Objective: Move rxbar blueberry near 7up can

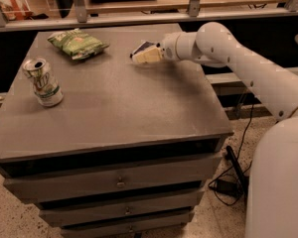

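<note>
The rxbar blueberry [145, 46] is a small dark navy wrapper with whitish print at the back middle of the grey table [119, 108]. My gripper [140, 57] reaches in from the right at table height, and its cream fingers are open around the bar, hiding most of it. The 7up can [42, 83], silver-white and green with a pull-tab top, stands upright near the table's left edge, far to the left of the gripper.
A crinkled green chip bag [76, 42] lies at the back left, between the can and the gripper. A railing [139, 16] runs behind the table. Drawers [120, 182] front the table. Cables [233, 172] lie on the floor at the right.
</note>
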Controlling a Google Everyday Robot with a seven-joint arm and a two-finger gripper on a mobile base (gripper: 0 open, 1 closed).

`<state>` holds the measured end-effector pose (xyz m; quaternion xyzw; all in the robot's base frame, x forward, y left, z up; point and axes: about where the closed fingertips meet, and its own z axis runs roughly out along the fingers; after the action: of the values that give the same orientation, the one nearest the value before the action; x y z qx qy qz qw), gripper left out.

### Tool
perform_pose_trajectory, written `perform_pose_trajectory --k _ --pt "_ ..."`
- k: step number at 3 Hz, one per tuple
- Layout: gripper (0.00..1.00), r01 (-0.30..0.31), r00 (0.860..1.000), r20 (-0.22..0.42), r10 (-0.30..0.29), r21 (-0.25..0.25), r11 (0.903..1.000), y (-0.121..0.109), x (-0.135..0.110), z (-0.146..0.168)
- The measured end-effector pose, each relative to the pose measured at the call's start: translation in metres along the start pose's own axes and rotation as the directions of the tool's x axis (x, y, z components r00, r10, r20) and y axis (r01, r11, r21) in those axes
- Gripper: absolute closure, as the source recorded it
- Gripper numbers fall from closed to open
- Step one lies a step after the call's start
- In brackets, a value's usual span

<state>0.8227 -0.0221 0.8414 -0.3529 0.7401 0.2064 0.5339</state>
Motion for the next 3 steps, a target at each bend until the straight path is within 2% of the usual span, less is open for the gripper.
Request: perform_pose_trajectory --k 1,3 --pt "0.21 -0.016 1.0 -0.01 0.016 0.02 0.9997 -0.007 0.0043 0.0016" --pt "0.68 -0.022 0.999 -0.026 0.022 0.024 0.9995 -0.0071 0.005 0.0013"
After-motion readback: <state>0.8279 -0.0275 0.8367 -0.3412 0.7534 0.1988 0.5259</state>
